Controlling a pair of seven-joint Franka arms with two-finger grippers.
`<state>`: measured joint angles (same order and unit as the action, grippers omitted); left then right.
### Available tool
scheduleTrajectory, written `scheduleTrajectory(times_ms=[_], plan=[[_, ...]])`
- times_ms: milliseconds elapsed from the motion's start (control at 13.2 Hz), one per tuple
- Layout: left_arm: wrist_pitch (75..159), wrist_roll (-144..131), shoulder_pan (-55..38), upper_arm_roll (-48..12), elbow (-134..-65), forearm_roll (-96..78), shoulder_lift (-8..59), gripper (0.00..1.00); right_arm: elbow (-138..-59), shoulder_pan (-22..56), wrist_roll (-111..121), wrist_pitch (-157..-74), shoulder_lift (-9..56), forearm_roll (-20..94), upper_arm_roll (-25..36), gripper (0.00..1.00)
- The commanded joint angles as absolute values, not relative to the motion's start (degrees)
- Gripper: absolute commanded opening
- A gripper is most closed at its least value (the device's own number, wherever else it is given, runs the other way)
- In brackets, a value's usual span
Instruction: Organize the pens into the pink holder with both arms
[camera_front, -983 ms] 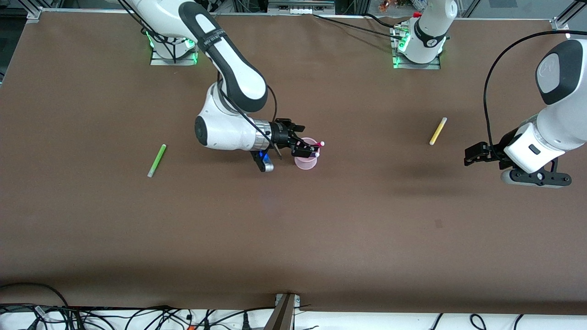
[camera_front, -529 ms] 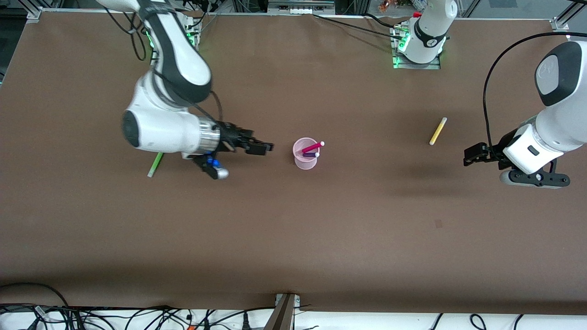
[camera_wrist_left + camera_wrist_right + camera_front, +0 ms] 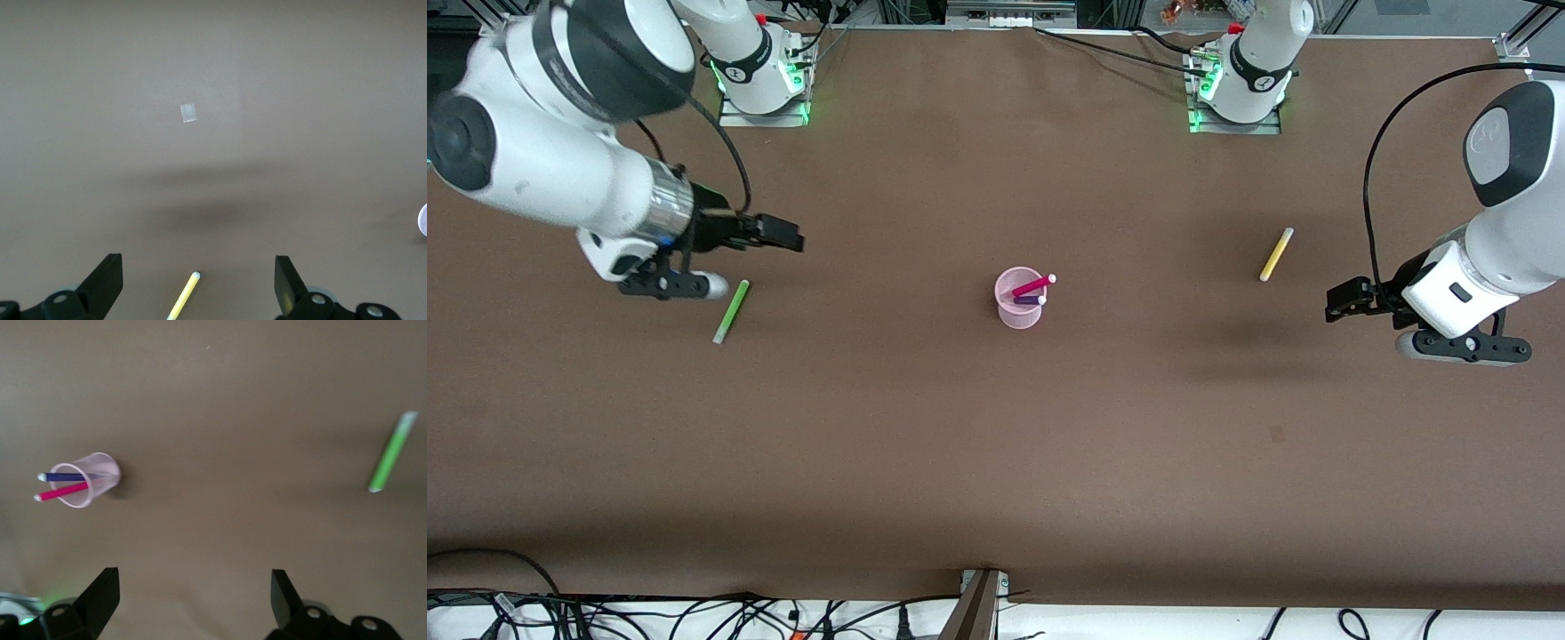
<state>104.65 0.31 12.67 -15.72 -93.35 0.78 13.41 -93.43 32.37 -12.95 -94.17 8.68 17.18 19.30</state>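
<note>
We see the pink holder (image 3: 1019,299) mid-bench with magenta pen (image 3: 1033,284) and purple pen (image 3: 1030,300) inside; right gripper (image 3: 780,237) near the green pen (image 3: 731,311) and left gripper (image 3: 1341,300) near the yellow pen (image 3: 1276,254) hang with fingers apart

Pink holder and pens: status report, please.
Right gripper open, near green pen. Left gripper open, waiting near yellow pen. Magenta pen and purple pen in pink holder. Nothing obstructing.
</note>
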Motion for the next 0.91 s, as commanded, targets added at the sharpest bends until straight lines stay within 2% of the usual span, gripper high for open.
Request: scheduleTrajectory(times_ms=[0,302,831], plan=[[104.15,1.67,13.01,-15.73,-92.90,-0.44,13.45,1.00,-96.15,32.96,-4.96,-93.43,3.18,9.69,20.38,1.00],[104.15,2.55,13.18,-15.29,-92.81,0.17,12.83,1.00,-95.80,32.96,2.63,-92.11,1.85,5.37,24.52,1.00],[104.15,2.63,13.18,-15.73,-92.29,2.20,11.95,1.00,-93.16,32.87,4.04,-91.76,2.81,3.78,24.52,1.00]])
